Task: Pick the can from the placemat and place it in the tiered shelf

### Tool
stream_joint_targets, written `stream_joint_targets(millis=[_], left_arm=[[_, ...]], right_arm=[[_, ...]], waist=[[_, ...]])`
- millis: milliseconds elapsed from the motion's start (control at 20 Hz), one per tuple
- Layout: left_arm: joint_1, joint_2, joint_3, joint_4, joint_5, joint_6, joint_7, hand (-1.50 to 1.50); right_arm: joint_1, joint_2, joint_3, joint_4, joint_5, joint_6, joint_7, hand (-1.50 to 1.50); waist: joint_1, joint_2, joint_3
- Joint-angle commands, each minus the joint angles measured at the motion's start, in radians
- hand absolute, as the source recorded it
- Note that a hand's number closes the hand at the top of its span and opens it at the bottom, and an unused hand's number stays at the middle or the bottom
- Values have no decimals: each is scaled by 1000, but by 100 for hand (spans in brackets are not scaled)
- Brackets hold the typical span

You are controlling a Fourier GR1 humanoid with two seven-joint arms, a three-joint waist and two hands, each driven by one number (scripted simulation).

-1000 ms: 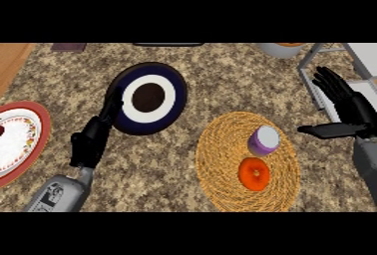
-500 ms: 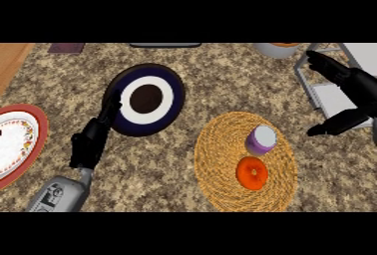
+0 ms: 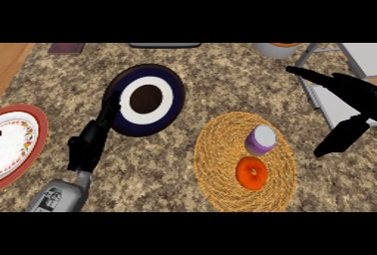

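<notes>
A small purple can (image 3: 260,140) with a pale lid stands upright on the round woven placemat (image 3: 221,149), at its upper right. An orange fruit (image 3: 253,173) lies just below it on the same mat. My right hand (image 3: 346,107) hangs open to the right of the can, fingers spread toward the upper left and thumb pointing down; it does not touch the can. The grey tiered shelf (image 3: 335,99) shows at the right edge, partly behind that hand. My left hand (image 3: 92,142) rests open at the left, beside the dark plate.
A dark blue plate (image 3: 145,100) with a white ring lies left of the placemat. A red-rimmed white plate (image 3: 15,144) sits at the left edge. A bowl (image 3: 276,48) and a dark flat object (image 3: 165,45) line the counter's far side.
My right hand has turned, with its fingers stretched out to the upper left. The can, the fruit and my left hand have stayed put.
</notes>
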Motion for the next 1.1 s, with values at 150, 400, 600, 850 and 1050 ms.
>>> stream_joint_targets(millis=[150,400,600,850,1050], left_arm=[[-37,-39,27,35,-51,-8,6,0],[-13,-80,68,111,-79,-56,-89,0],[-58,-133,67,108,-116,-48,-25,0],[-37,-99,138,82,-104,-135,-12,0],[16,-105,131,-49,-142,-110,64,0]], right_arm=[[53,14,-23,-270,-1,75,260,-150],[131,95,-74,-323,80,73,254,-150],[96,175,-83,-278,165,76,255,-150],[168,232,-119,-332,228,96,274,-150],[163,304,-78,-276,334,69,229,-150]], waist=[[-3,4,1],[3,6,1],[8,7,1],[7,7,2],[12,6,2]])
